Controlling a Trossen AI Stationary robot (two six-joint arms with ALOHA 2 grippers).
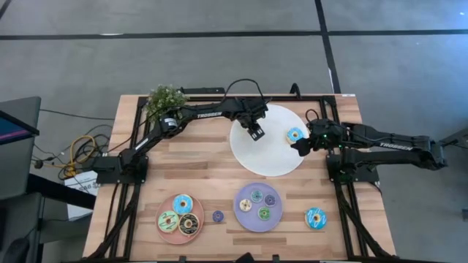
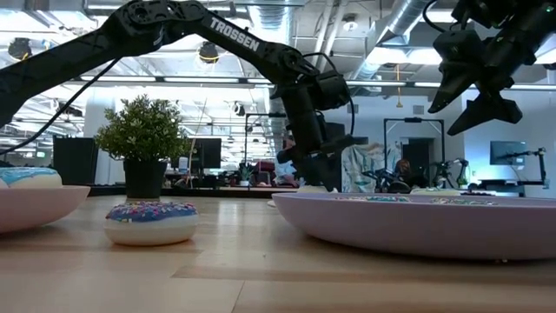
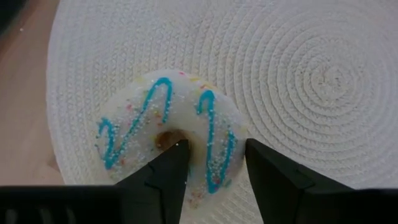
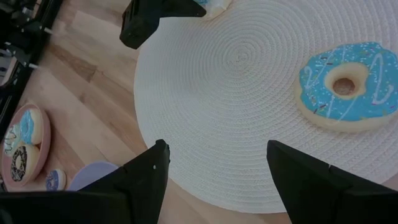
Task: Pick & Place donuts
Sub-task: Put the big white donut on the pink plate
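Donuts sit in five spots on the wooden bench (image 1: 212, 157). Left end effector (image 3: 214, 165) is down over the white woven mat (image 1: 281, 157), fingers (image 3: 163, 174) straddling one side of a white donut w/ blue zigzag icing (image 3: 168, 134), one finger at the hole, other outside the ring; gap moderate, can't tell if it grips yet. In high view that donut is hidden under the end effector. Right end effector (image 4: 214, 177) hovers at the mat's opposite edge, jaws wide, holding nothing; blue-iced donut (image 4: 347, 84) lies on the mat just beside it. Farther off: pink plate (image 1: 164, 228) w/ three donuts, purple plate (image 1: 245, 215) w/ four tiny ones, small purple donut (image 1: 218, 216) between plates, blue donut (image 1: 316, 218) alone on bench. Potted plant (image 1: 166, 100) near left arm at bench corner. Low view: purple plate rim blocks most of the mat.
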